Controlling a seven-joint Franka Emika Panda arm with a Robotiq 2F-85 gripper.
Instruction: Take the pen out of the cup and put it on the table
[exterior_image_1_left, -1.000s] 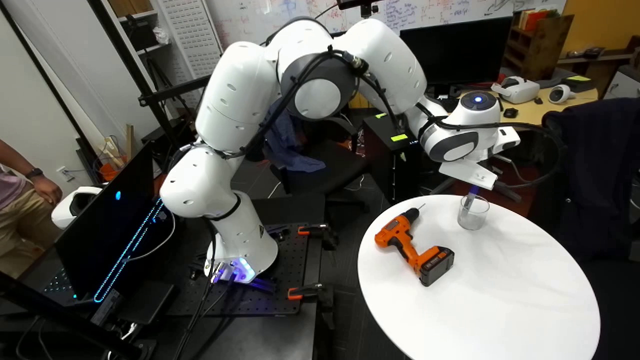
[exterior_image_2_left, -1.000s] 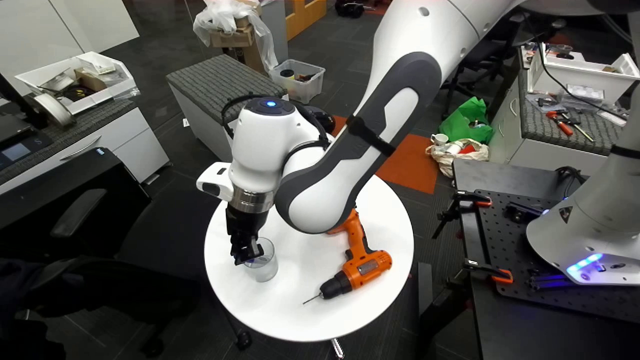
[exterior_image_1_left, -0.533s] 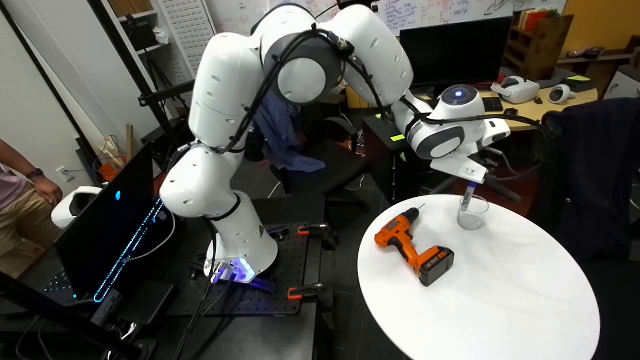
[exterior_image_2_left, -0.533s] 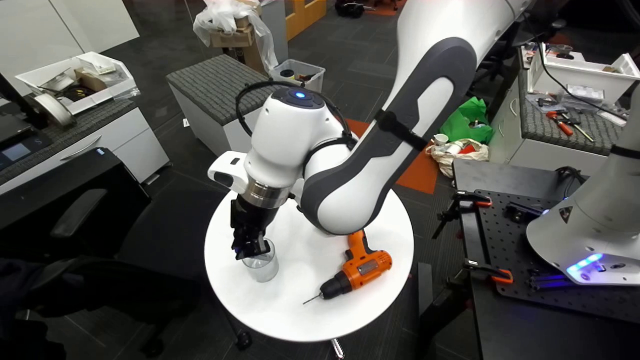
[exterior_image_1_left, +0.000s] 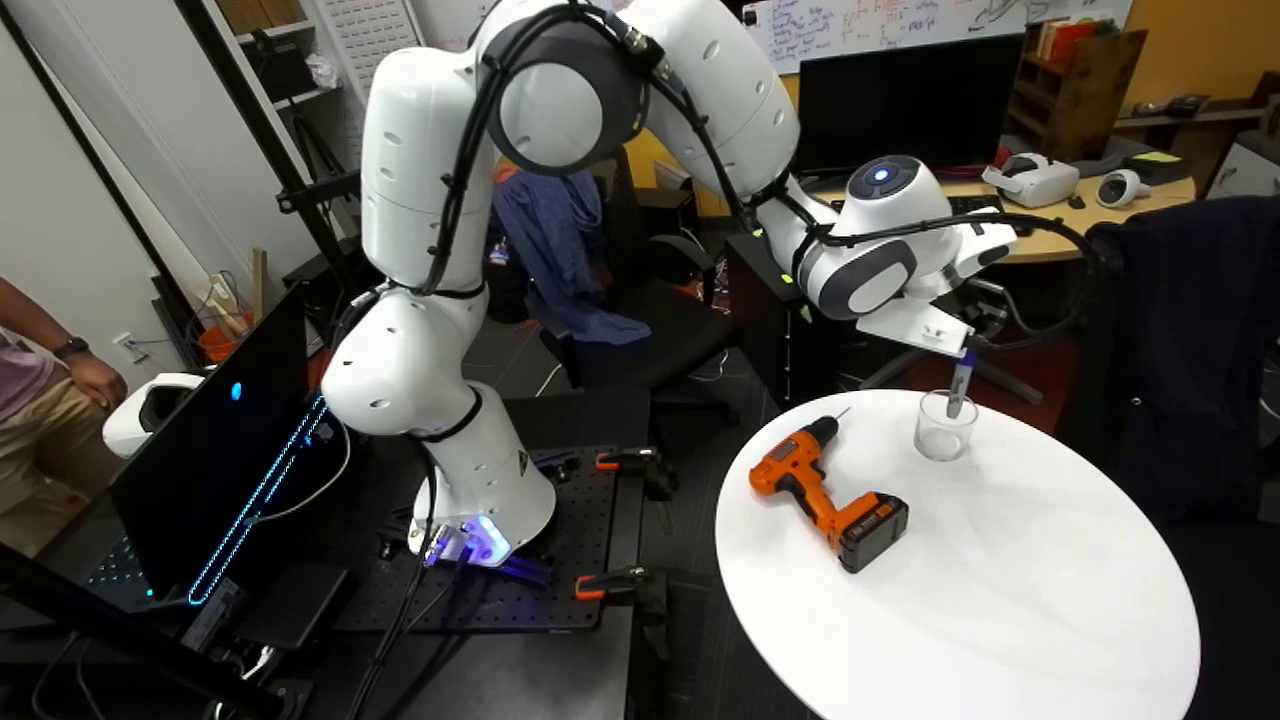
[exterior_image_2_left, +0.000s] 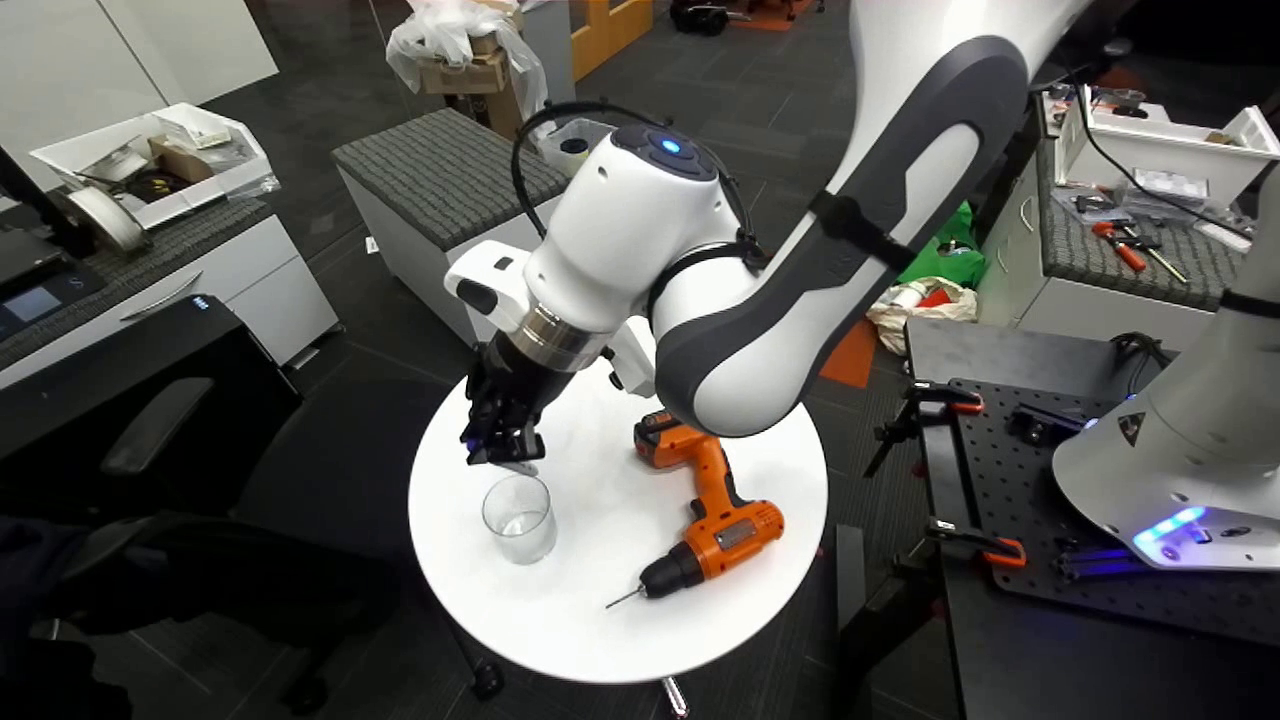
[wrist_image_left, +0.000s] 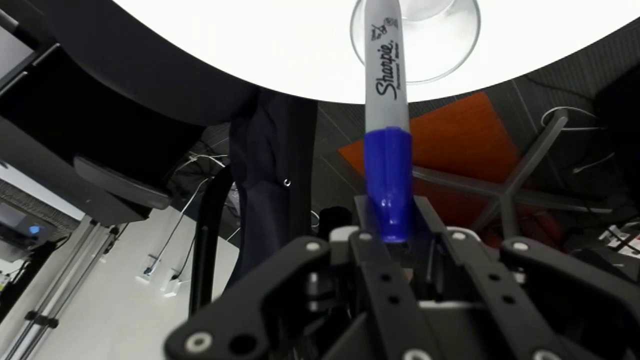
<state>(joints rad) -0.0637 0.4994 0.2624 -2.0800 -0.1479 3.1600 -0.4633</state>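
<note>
The pen (wrist_image_left: 386, 80) is a grey Sharpie marker with a blue cap. My gripper (wrist_image_left: 392, 210) is shut on the blue cap, and the barrel points away from the fingers. The pen also shows in both exterior views (exterior_image_1_left: 959, 388) (exterior_image_2_left: 518, 467). Its lower end is above the cup, apart from it in an exterior view. The clear cup (exterior_image_2_left: 520, 530) stands upright and empty on the white round table (exterior_image_2_left: 590, 625); it also shows in an exterior view (exterior_image_1_left: 940, 442) and in the wrist view (wrist_image_left: 445, 55). The gripper (exterior_image_2_left: 503, 445) is tilted, above and beside the cup.
An orange-and-black drill (exterior_image_1_left: 825, 495) lies on the table near the cup; it also shows in an exterior view (exterior_image_2_left: 725, 525). A dark chair (exterior_image_1_left: 1180, 330) stands by the table's edge. A desk with a monitor (exterior_image_1_left: 910, 105) is behind the arm.
My gripper has risen and tilted, drawing the pen up out of the cup. The cup and drill have not moved.
</note>
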